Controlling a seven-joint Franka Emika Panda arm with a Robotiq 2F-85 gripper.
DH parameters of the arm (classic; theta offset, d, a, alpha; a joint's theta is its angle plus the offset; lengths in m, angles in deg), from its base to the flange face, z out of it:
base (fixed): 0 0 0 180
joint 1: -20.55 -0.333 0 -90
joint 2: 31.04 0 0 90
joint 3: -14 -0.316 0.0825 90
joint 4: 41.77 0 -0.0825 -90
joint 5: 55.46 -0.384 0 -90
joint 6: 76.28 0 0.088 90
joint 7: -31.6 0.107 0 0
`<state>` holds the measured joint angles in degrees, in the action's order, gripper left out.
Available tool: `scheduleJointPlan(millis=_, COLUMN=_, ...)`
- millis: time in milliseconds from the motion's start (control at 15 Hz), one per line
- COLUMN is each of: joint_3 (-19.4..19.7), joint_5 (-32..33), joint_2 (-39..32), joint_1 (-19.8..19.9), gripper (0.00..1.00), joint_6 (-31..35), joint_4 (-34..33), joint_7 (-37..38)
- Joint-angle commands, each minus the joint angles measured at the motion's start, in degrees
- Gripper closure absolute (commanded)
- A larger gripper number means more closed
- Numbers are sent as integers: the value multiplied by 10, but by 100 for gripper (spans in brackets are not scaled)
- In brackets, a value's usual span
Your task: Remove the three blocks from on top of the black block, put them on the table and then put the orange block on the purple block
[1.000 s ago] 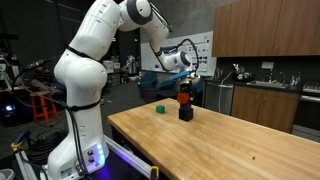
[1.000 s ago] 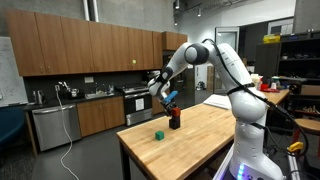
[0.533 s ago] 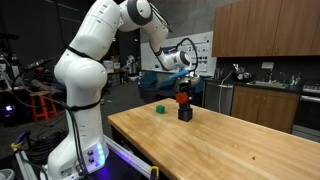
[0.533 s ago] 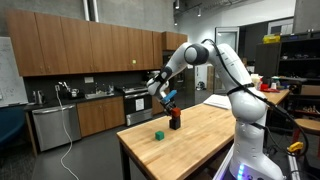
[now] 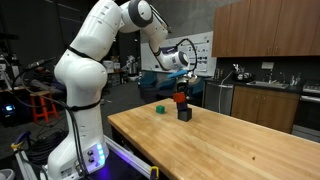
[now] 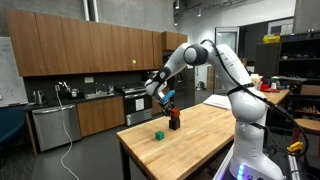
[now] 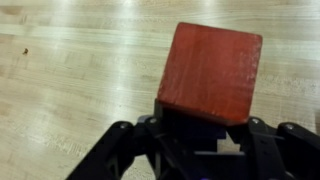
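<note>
Gripper (image 5: 181, 89): hanging fingers-down over one end of the surface, sitting right at the orange block. It is clamping the block, though in the wrist view its dark fingers are merging with the dark shape beneath

Orange block (image 5: 181, 98): sitting topmost, directly under the gripper in both exterior views. In the wrist view the orange block (image 7: 212, 70) is filling the upper middle, lying slightly askew to the frame

Dark stack (image 5: 185, 114): its lower block standing upright on the surface, its upper one held by the gripper together with the orange block. It is two dark blocks

Green block (image 5: 160, 108): lying alone on the surface, near the dark stack but apart from it. In an exterior view the green block (image 6: 159, 134) is sitting closer to the surface's edge

Surface (image 5: 230, 145): light wood, thick-edged, bearing all the blocks

Arm (image 5: 95, 50): white, rising beside the surface and reaching over it
</note>
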<state>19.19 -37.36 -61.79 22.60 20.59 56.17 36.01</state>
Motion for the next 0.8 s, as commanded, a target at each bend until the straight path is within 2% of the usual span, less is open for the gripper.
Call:
scheduleJointPlan(millis=0, joint_3=-7, joint_5=-9, joint_2=-13, joint_1=1, gripper=67, joint_6=-36, joint_4=-31, joint_7=-27)
scheduleJointPlan(millis=733, joint_3=-36, joint_5=-17, joint_2=-24, joint_1=-13, gripper=67, joint_6=-46, joint_4=-63, joint_7=-63)
